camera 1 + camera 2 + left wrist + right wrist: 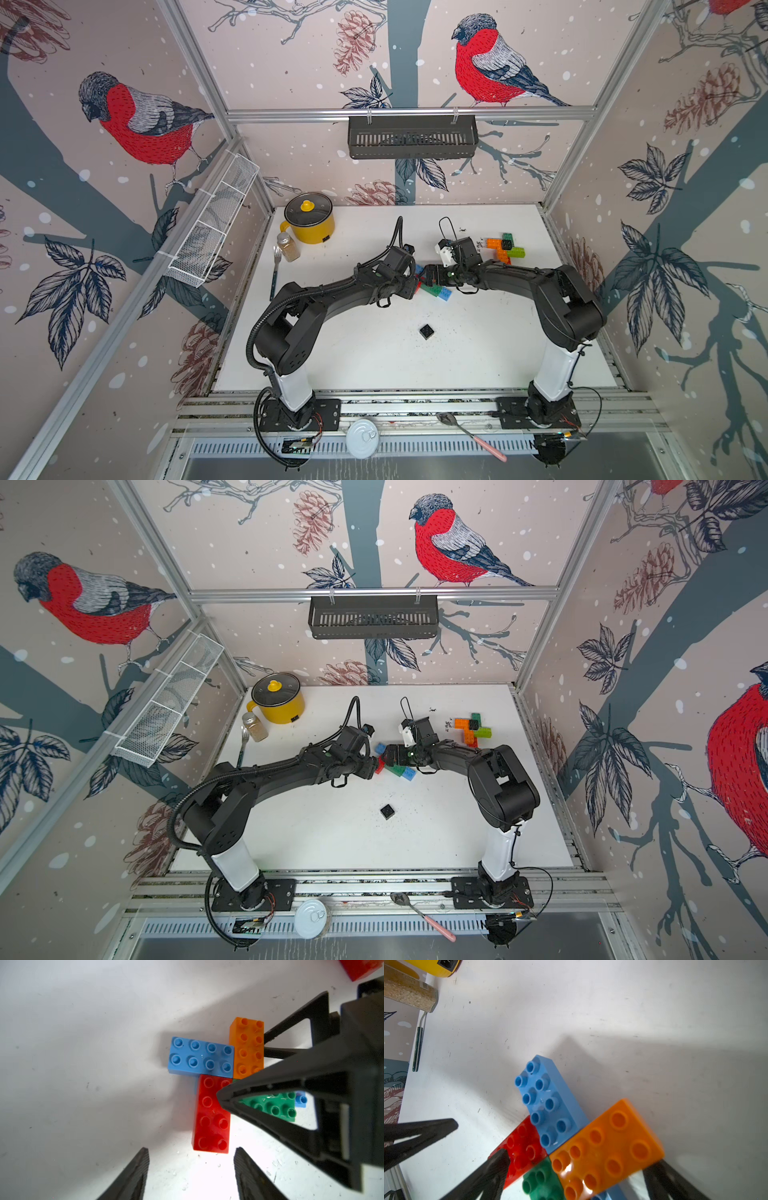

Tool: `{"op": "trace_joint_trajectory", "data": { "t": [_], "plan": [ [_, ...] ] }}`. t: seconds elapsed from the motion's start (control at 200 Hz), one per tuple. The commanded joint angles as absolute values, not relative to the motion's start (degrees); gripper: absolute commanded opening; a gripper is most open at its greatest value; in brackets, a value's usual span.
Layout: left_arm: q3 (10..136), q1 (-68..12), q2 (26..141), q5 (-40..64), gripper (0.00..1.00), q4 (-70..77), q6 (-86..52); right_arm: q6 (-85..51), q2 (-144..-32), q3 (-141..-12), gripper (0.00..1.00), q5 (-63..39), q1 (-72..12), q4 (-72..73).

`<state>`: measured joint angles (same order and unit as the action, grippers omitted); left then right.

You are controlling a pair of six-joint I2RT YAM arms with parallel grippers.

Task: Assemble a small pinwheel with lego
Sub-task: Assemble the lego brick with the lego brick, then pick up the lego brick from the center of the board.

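Left of the table: pot, jar, fork; lettering, if any, is too small to read

Centre: the left gripper has its jaws apart and holds nothing. It stands just short of the end of a red brick. That brick lies flat, studs up, in a cluster with a blue brick, an orange brick and a green brick. Their sides touch, each at right angles to its neighbour. The right gripper faces it from the opposite side, jaws spread wide astride the cluster, the orange brick between them. Whether a finger touches it cannot be told. A black square lies alone nearer the arm bases, well apart from both grippers

Right: a pinwheel of orange, dark green and lime bricks around a black centre, apart from both grippers
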<state>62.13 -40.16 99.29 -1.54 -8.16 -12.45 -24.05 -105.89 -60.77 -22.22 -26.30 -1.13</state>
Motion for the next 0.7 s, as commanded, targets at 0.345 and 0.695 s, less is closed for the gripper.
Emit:
{"op": "trace_joint_trajectory", "data": {
  "t": [0.345, 0.695],
  "plan": [
    [43.13, -39.06, 69.97, 9.58, 0.98, 3.31, -22.32, -23.57, -85.86, -52.44, 1.00, -15.97, -31.47, -10.12],
    [26.44, -38.94, 52.69, 11.24, 0.97, 10.22, -31.59, -27.56, -82.21, -45.09, 0.87, -3.59, -48.69, -15.91]
  ]
}}
